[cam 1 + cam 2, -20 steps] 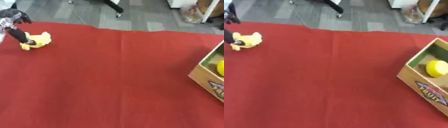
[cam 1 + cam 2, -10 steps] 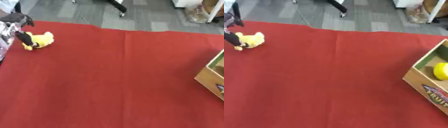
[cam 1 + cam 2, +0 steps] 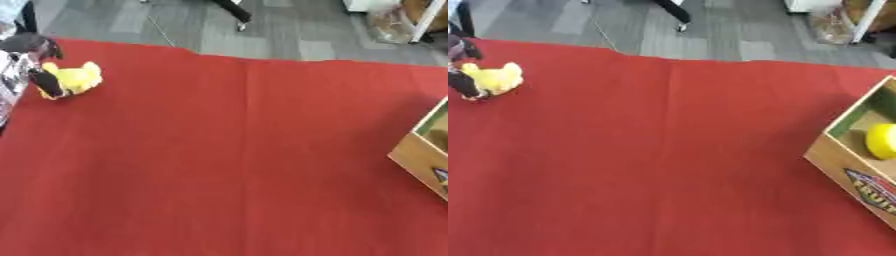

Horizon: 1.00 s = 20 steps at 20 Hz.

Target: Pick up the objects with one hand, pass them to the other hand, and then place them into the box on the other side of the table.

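A yellow plush toy (image 3: 76, 77) lies on the red tablecloth (image 3: 227, 150) near the far left corner. My left hand (image 3: 19, 67) comes in from the left edge right beside it. One dark finger (image 3: 47, 83) lies against the toy's left side, and the others (image 3: 35, 44) are spread above it, apart from it. The toy rests on the cloth. At the right edge stands an open cardboard box (image 3: 852, 167) with a yellow round object (image 3: 881, 141) inside. My right hand shows in neither view.
Grey floor and a chair base (image 3: 234, 12) lie beyond the table's far edge. A bag and other items (image 3: 833, 22) stand on the floor at the far right. Red cloth stretches between the toy and the box.
The whole picture has shifted, so the camera has moved. The left hand has come down lower beside the toy.
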Available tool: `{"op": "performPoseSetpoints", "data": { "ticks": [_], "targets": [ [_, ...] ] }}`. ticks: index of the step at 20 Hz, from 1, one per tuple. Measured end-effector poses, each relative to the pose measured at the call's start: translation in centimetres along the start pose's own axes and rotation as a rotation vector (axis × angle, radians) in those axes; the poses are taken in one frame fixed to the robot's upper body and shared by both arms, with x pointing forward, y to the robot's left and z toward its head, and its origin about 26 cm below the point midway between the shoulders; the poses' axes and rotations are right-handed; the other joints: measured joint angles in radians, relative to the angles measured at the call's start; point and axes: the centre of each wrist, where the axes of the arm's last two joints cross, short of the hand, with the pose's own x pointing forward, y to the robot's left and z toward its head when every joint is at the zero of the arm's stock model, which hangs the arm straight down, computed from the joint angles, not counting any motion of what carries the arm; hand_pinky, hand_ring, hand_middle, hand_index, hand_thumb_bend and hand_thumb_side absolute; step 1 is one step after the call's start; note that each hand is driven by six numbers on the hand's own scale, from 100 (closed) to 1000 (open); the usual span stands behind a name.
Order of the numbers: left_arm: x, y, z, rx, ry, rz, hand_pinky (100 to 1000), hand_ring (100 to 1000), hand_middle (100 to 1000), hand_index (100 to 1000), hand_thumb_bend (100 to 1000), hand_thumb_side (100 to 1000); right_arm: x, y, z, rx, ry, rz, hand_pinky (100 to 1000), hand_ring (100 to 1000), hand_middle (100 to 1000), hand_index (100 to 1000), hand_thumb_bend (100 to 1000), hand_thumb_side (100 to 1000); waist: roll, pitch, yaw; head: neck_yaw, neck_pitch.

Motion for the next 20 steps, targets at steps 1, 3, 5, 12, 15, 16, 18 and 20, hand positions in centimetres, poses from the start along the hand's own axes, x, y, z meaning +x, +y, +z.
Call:
{"op": "performPoseSetpoints", "data": {
  "ticks": [1,3,5,12,15,16,18,20],
  "targets": [
    [-0.07,-0.08,-0.04,-0.001,0.007,-0.005,791,797,757,763,601,100,0.03,0.01,-0.02,0.000,-0.001,0.000,928,826,890,960,100,567,0.000,0.003,-0.001,0.002,-0.003],
    [-0.23,-0.19,-0.12,-0.004,0.022,-0.014,792,799,760,766,582,100,0.03,0.03,-0.02,0.001,-0.002,0.001,928,826,890,959,100,569,0.000,0.009,-0.004,0.006,-0.008],
    [-0.36,-0.21,-0.16,-0.007,0.034,-0.018,794,802,763,769,575,100,0.02,0.04,-0.03,0.002,-0.004,0.002,928,826,890,959,100,570,0.000,0.011,-0.005,0.009,-0.008],
    [-0.59,-0.19,-0.22,-0.018,0.058,-0.021,795,803,766,763,447,105,-0.16,0.08,-0.07,0.006,-0.007,0.002,928,826,890,959,100,576,0.000,0.023,-0.011,0.017,-0.016],
    [-0.65,-0.18,-0.23,-0.023,0.064,-0.018,777,775,724,688,360,105,-0.20,0.18,-0.08,0.008,-0.009,-0.002,928,827,890,959,100,578,0.000,0.025,-0.011,0.020,-0.017],
    [-0.68,-0.20,-0.24,-0.027,0.065,-0.017,775,773,719,683,355,105,-0.22,0.17,-0.08,0.009,-0.009,-0.002,928,827,890,959,100,578,0.000,0.025,-0.011,0.020,-0.017],
    [-0.72,-0.25,-0.27,-0.035,0.065,-0.017,761,747,672,599,320,102,-0.35,0.13,-0.09,0.007,-0.005,-0.002,929,827,891,959,100,579,0.000,0.025,-0.011,0.018,-0.017],
    [-0.73,-0.26,-0.27,-0.036,0.066,-0.019,750,734,651,561,293,101,-0.39,0.11,-0.09,0.006,-0.003,-0.002,929,827,891,959,100,580,0.000,0.025,-0.011,0.016,-0.016]
  ]
}}
